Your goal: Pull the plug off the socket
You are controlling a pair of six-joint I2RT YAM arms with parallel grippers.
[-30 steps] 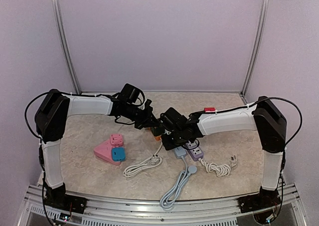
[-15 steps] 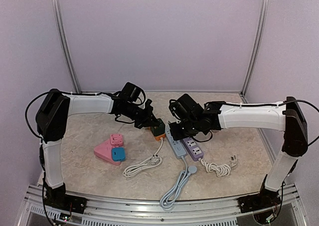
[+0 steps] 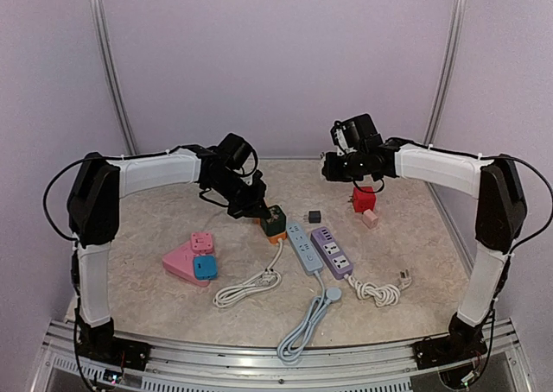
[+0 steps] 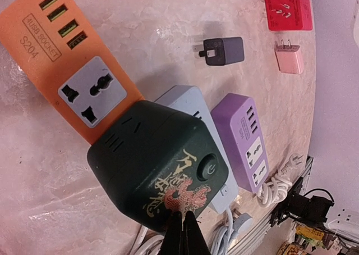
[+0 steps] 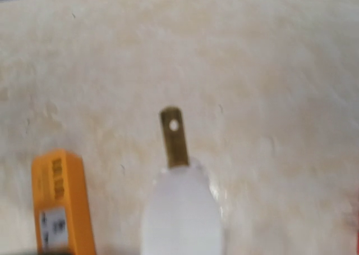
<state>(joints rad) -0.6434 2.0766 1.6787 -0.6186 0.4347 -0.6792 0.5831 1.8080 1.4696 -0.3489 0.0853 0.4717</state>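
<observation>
Left gripper (image 4: 184,232) closed tight, touching dark green cube socket (image 4: 160,165) right in front. Right gripper (image 3: 335,166) squeezing white plastic plug (image 5: 179,215).

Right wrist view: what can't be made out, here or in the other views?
- Right wrist: white plug blurred, cut off by the bottom edge; no fingers show.
- Top external: right gripper too small and dark to show a plug.
- Left wrist: green cube hides most of the blue strip.
</observation>
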